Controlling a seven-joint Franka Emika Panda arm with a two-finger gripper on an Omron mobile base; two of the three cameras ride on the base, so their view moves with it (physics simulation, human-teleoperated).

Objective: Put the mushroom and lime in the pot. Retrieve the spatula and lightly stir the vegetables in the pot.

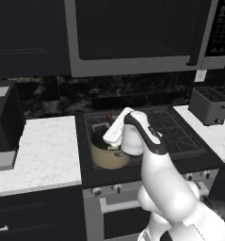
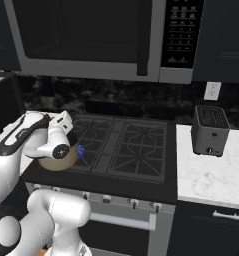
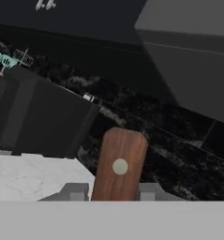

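Two fingertips (image 3: 151,190) flank the spatula (image 3: 119,164), so your gripper (image 3: 112,191) is clamped on its red-brown handle, which points up toward the dark backsplash (image 3: 146,122). You can see the pot (image 1: 107,155) at the stove's (image 1: 175,129) front left corner, directly under the hand, its contents hidden.

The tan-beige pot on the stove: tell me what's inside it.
The round tan-beige pot shows a dark inside, mostly covered by the white gripper lowered into it. Mushroom and lime cannot be made out.
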